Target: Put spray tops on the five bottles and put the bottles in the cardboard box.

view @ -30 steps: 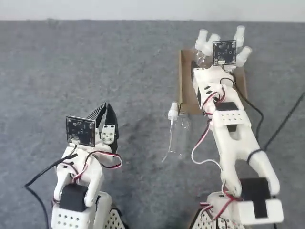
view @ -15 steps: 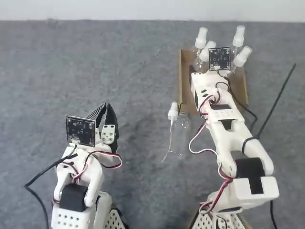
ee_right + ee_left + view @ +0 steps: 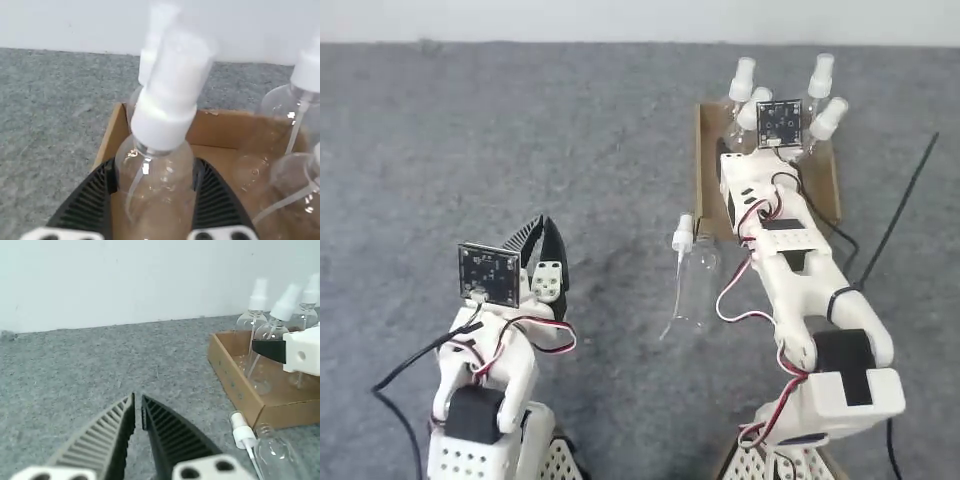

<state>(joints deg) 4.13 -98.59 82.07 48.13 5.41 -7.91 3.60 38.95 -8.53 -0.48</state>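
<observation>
My right claw (image 3: 155, 174): jaws clamped on the body of a clear plastic bottle with a white spray top (image 3: 159, 145). It is upright, inside the left part of the shallow brown cardboard box (image 3: 703, 165) at far right. Cannot tell if its base touches the floor. Three more clear spray-topped bottles (image 3: 822, 68) stand in the box, beside and beyond it.

A fifth clear bottle (image 3: 698, 282) lies on the grey carpet (image 3: 520, 130) just outside the box's near left corner. A loose white spray top with thin tube (image 3: 682, 240) lies just left of it.

My left claw (image 3: 138, 400): jaws drawn together, holding nothing, near left, well apart from the box.
</observation>
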